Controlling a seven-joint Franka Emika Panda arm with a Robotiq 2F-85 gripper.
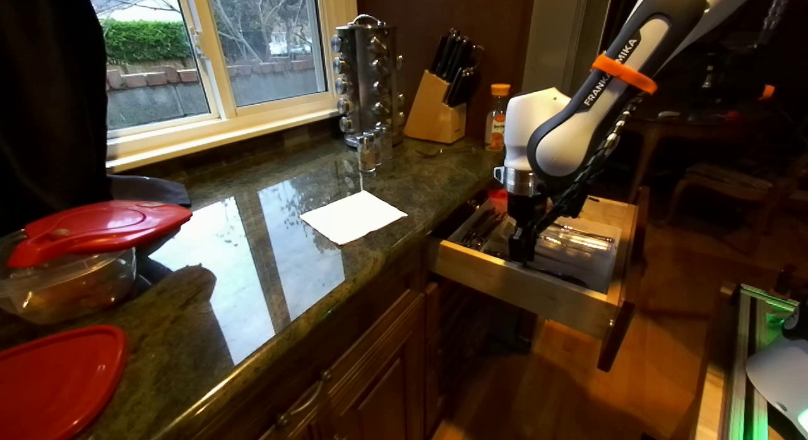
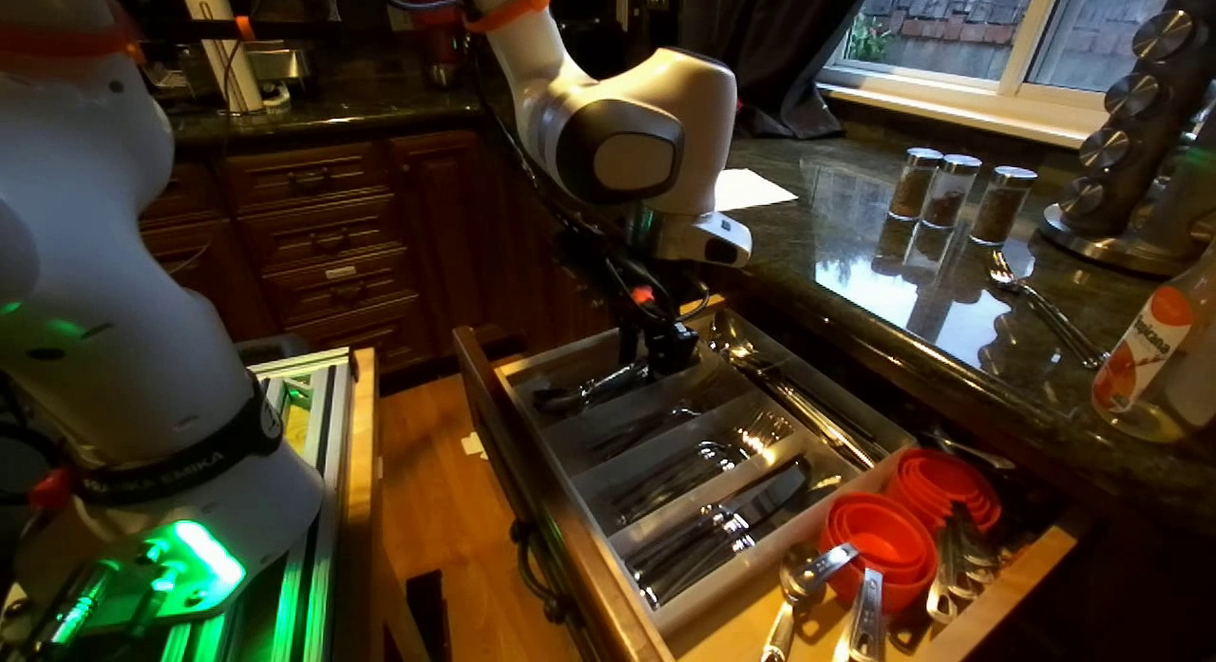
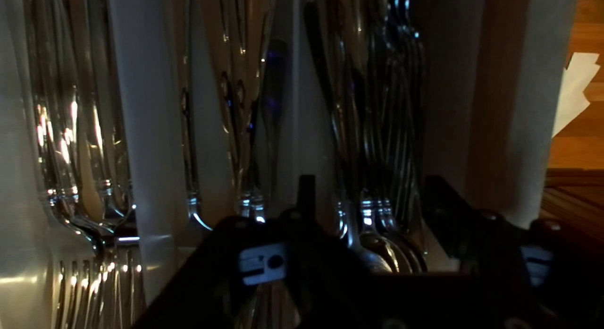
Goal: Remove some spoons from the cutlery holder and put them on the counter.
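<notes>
One arm (image 1: pixel 584 121) bends down, hand (image 3: pixel 373 201) spread over spoons (image 3: pixel 377 253).

A white robot arm (image 1: pixel 571 134) reaches into an open wooden drawer (image 1: pixel 524 287), its black gripper (image 1: pixel 521 254) at the cutlery holder (image 1: pixel 598 264), beside a glossy dark counter (image 1: pixel 379 258) bearing a white sheet (image 1: pixel 353 217), a knife block (image 1: pixel 434 112) and a metal rack (image 1: pixel 362 77).

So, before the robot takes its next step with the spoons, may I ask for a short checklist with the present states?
Drawer open, showing the cutlery holder: ok.
Gripper open: ok, jaws apart.
Spoons lined up with its gap: ok in wrist view.
One spoon separated from the rest: not ok, several lie together.
Low enough to grip: cannot tell.
Counter beside the drawer for placing: ok.
</notes>
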